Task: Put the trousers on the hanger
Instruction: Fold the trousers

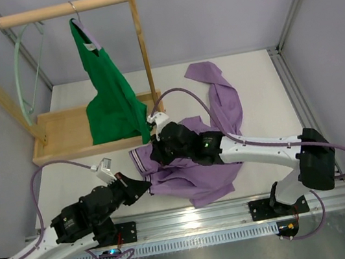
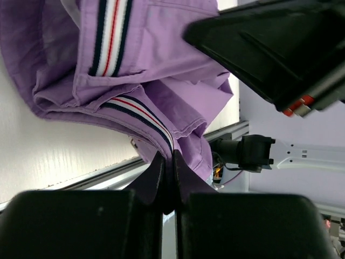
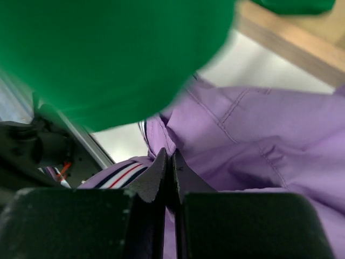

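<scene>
Two pincers hold the long lilac-purple soft fabric trousers (image 1: 193, 180), which lie crumpled on the white tabletop (image 1: 250, 78) in front of the arms. Their striped waistband (image 2: 110, 32) sits at the near-left end, and the legs trail away to the far right, so the long axis runs diagonally. The left pincer (image 2: 167, 162) is clamped shut on the near-left edge of the waistband, the stripes running straight into its fingers. The right pincer (image 3: 168, 159) is likewise closed on a fold of purple cloth, just beyond the left one at the same end of the garment. The thin pale mint-green hanger (image 1: 17, 78) with its rounded loop hangs from the wooden rail (image 1: 43, 15) at the far left, well apart from the trousers, beyond and to the left of both pincers; the left arm looks the nearer to it. Between them, a bright green top (image 1: 112, 99) hangs from the same rail over a wooden base tray (image 1: 61, 131), close to the right pincer. No brand or readable writing shows anywhere; the waistband carries only navy, white and red stripes.
</scene>
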